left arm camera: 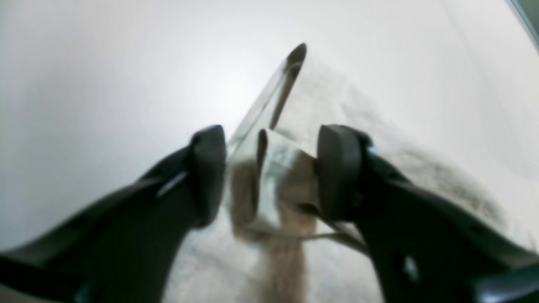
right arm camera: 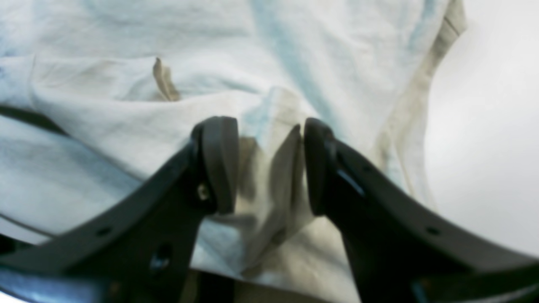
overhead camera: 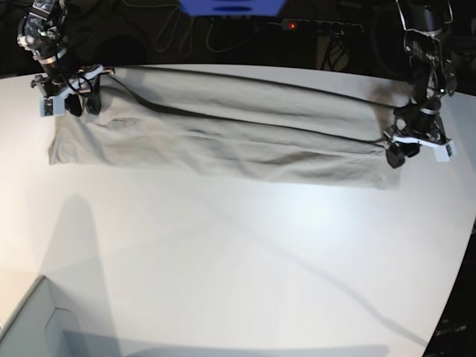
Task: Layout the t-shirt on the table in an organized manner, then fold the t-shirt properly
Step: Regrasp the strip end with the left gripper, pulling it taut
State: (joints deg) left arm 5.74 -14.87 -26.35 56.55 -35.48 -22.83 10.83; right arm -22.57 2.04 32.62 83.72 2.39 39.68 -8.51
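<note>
The light grey-beige t-shirt [overhead camera: 223, 134] lies as a long folded band across the far half of the white table [overhead camera: 238, 260]. My left gripper [overhead camera: 401, 154] hovers at the band's right end. In the left wrist view the left gripper [left arm camera: 269, 168] is open, and a raised corner of the t-shirt [left arm camera: 328, 97] stands loose between the jaws. At the band's left end sits my right gripper [overhead camera: 82, 104]. In the right wrist view the right gripper [right arm camera: 269, 164] is open astride a small upright ridge of the t-shirt [right arm camera: 126, 118].
A pale box corner [overhead camera: 30, 327] juts in at the near left. Cables and a power strip [overhead camera: 316, 26] run along the dark back edge. The table's curved edge [overhead camera: 454, 297] falls away at the near right.
</note>
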